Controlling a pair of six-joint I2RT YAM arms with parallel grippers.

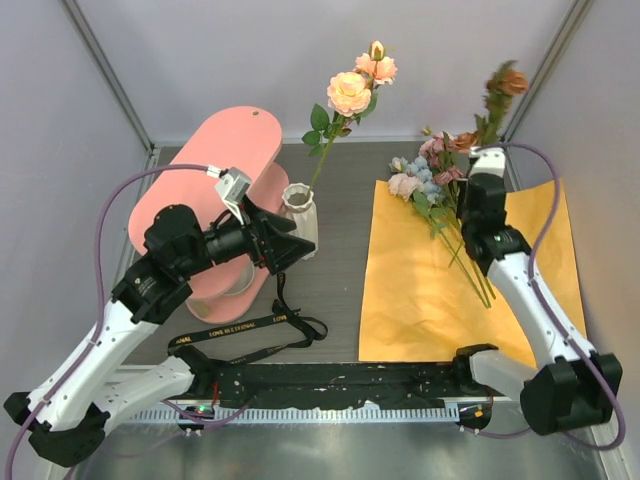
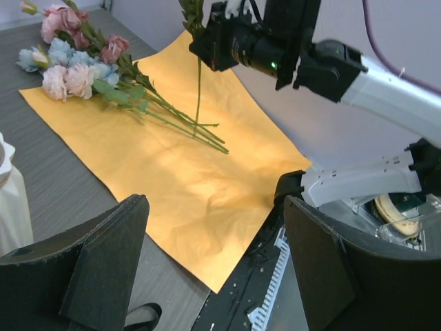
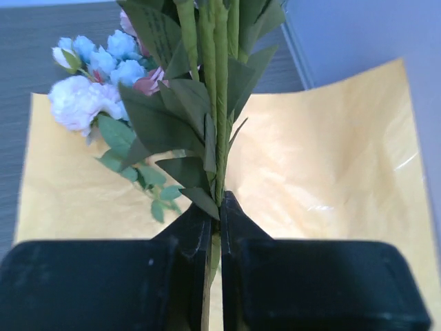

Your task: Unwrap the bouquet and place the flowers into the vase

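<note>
Containers first. The white ribbed vase (image 1: 300, 208) stands just beside the left pincer (image 1: 290, 240), on its far side. It holds a peach rose stem (image 1: 349, 92) that leans away and rightward, with its blooms well above the rim. In the left wrist view the vase is cut off at the frame's left edge. The left pincer's jaws stand wide apart with nothing between them.

The right pincer (image 3: 213, 231) is clamped on one green stem (image 3: 220, 138). The stem's long axis runs upright across the jaws, leaves above. Its rust-brown head (image 1: 510, 82) shows beyond the pincer from overhead but is cropped in the right wrist view. Below the pincer the stem hangs near upright, and I cannot tell whether its lower end touches anything.

The other flowers (image 1: 425, 178) lie on the flattened orange paper (image 1: 420, 300), left of the right pincer. Their heads point far and their stems run diagonally under that arm. The black ribbon (image 1: 250, 335) lies on the near side of the left pincer.
</note>
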